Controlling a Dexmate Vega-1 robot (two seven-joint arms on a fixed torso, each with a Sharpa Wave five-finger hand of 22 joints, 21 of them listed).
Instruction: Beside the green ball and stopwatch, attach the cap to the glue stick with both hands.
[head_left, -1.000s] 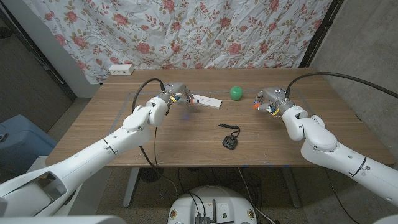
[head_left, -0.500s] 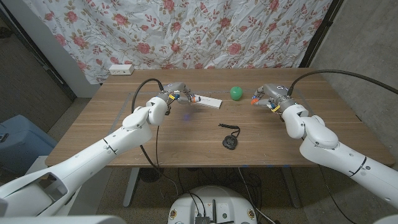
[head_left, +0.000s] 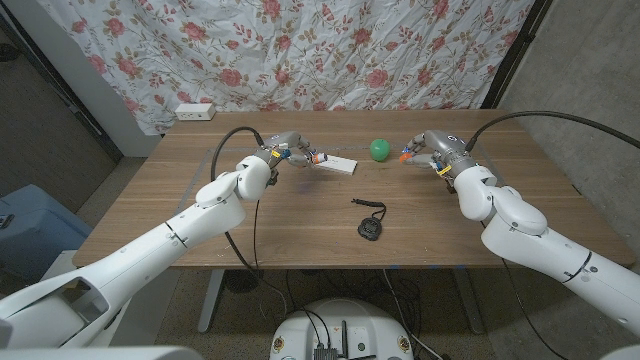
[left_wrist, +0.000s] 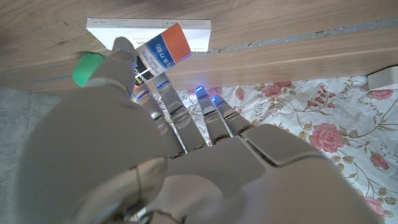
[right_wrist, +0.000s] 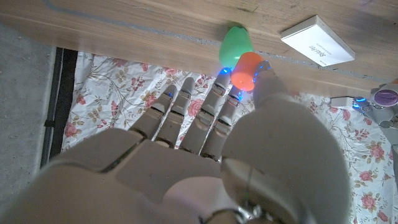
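Halfway there, I'd say: the left robot hand is holding the glue stick up off the wooden surface, pinched near its fingertips just in front of a white box, and the right robot hand is holding the orange cap between thumb and fingers. The pick-ups look done — what's left is bringing the two together and pushing the cap on. Right now the hands are well apart, with the green ball sitting between them toward the back and the stopwatch lying nearer the front edge, its cord trailing. I can't really tell from the wrist shots which end of the stick is the open one, so lining it up may need a twist. Room-wise it's fine — plenty of bare wood in the middle between ball and stopwatch, though the ball is just beside the right hand and would roll if bumped.
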